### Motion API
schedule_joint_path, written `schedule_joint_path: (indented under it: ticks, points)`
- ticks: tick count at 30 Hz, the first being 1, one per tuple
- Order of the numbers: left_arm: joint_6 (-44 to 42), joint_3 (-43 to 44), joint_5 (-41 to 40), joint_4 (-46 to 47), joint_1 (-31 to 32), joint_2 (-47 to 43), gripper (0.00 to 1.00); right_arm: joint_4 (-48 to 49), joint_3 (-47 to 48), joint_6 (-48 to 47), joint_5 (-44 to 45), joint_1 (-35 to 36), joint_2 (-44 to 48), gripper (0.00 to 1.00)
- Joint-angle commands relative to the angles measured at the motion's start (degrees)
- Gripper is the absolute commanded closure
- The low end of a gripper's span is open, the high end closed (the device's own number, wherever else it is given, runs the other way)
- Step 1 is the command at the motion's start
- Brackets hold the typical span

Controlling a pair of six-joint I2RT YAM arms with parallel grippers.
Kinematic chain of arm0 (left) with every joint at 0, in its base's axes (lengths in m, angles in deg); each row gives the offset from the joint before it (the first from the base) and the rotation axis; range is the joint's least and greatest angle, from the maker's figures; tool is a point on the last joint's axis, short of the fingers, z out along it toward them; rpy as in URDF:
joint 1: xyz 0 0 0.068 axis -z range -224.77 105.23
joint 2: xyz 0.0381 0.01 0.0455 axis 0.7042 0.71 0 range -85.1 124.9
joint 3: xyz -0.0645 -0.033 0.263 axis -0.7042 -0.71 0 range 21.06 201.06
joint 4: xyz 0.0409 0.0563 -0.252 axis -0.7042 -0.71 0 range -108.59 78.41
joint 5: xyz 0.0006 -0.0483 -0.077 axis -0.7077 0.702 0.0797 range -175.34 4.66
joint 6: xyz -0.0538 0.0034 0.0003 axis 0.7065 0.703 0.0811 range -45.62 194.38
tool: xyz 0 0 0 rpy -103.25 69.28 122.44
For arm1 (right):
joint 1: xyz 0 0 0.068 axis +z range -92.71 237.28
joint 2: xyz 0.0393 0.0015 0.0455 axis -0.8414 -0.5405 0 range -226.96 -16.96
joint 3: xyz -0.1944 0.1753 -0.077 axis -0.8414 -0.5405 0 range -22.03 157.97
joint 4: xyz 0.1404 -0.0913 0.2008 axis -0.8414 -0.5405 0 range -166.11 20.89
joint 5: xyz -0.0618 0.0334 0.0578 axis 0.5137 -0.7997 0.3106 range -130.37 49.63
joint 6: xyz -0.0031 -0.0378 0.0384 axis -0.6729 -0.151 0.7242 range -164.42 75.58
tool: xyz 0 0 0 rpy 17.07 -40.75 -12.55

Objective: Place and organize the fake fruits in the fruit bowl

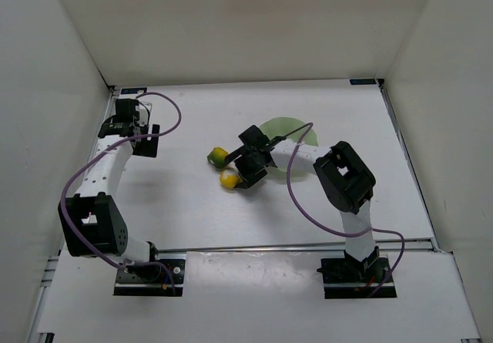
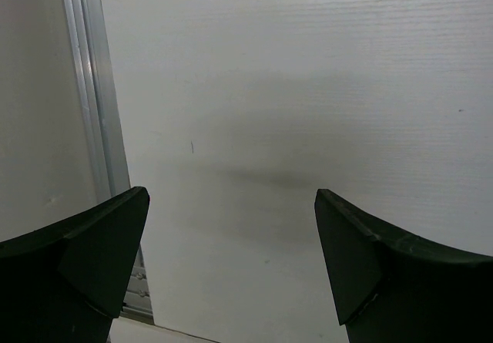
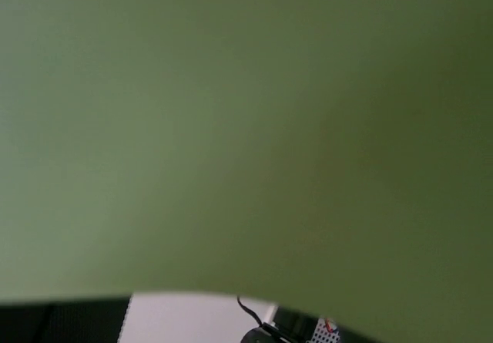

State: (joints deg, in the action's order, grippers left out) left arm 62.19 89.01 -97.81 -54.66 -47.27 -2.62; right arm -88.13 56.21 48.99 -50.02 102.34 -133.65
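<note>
Starting from our right fingers (image 1: 248, 172), we cannot tell whether they are open or closed, since a green blur fills that wrist view. Just beside their tips a yellow-green fruit (image 1: 218, 156) and a yellow fruit (image 1: 229, 179) lie on the desk (image 1: 177, 212), outside the fruit bowl (image 1: 289, 129), which sits behind them, half hidden by the arm. We cannot find a third fruit. Our left fingers (image 2: 85, 258) are spread and empty, well apart from it all. We judge most of the placing is yet to do.
</note>
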Motion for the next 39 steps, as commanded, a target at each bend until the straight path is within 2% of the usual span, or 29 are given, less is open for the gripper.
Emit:
schedule_joint_path:
  ticks: [1, 4, 5, 6, 9, 14, 17, 22, 25, 27, 30, 34, 36, 38, 39]
  points:
    - [0.1, -0.4, 2.6, 0.6, -2.2, -3.3, 0.00, 1.1, 1.0, 2.5, -1.8, -0.1, -0.6, 0.18]
    - [0.1, -0.4, 3.2, 0.6, -2.9, -3.3, 0.00, 1.1, 1.0, 2.0, -2.3, -0.1, -0.6, 0.31]
    - [0.1, -0.4, 3.8, 0.6, -3.4, -3.3, 0.00, 0.5, 1.0, 2.0, -2.3, -0.1, -0.6, 0.45]
    - [0.1, -0.4, 3.8, 0.6, -3.4, -2.8, 0.00, 0.5, 1.0, 2.0, -2.3, -0.1, 0.0, 0.54]
    - [0.1, 0.1, 4.8, 0.6, -3.4, -2.8, 0.00, -1.4, 3.0, -1.6, -2.2, -0.1, 0.5, 0.68]
    - [0.1, 0.1, 5.4, 0.6, -3.4, -2.8, 0.00, -7.7, 9.6, -12.4, 5.2, 0.9, 3.8, 0.69]
    - [0.1, 0.1, 5.4, 0.1, -3.4, -2.2, 0.00, -8.3, 8.8, -17.0, 9.1, 1.4, 9.3, 0.74]
    - [0.1, 0.7, 8.0, -1.1, -2.2, -1.1, 0.00, -8.3, 6.7, -24.0, 8.4, 1.4, 14.2, 0.74]
    - [0.1, 1.2, 8.0, -1.7, 1.2, 0.2, 0.00, -8.3, 7.0, -31.9, 11.5, 1.4, 17.7, 0.74]
    - [0.1, 1.8, 8.0, -1.8, 4.2, 1.1, 0.00, -11.7, 8.8, -37.8, 18.7, 0.4, 18.3, 0.74]
    - [-2.1, 5.9, 8.0, -3.3, 9.6, 3.6, 0.00, -17.8, 11.4, -42.8, 18.1, -6.3, 17.6, 0.71]
    - [-4.1, 11.0, 4.6, -5.4, 17.8, 9.4, 0.00, -18.7, 10.8, -45.1, 13.9, -15.9, 15.6, 0.62]
    - [-4.8, 13.3, 3.6, -6.2, 20.7, 13.5, 0.00, -18.7, 12.4, -46.9, 10.8, -18.2, 13.5, 0.40]
    - [-5.9, 16.8, 2.9, -7.7, 24.8, 16.0, 0.00, -19.4, 15.3, -50.8, 7.6, -20.6, 10.3, 0.06]
    - [-5.9, 17.7, 2.4, -7.7, 26.0, 18.1, 0.00, -20.7, 17.2, -51.6, 6.1, -21.3, 9.4, 0.00]
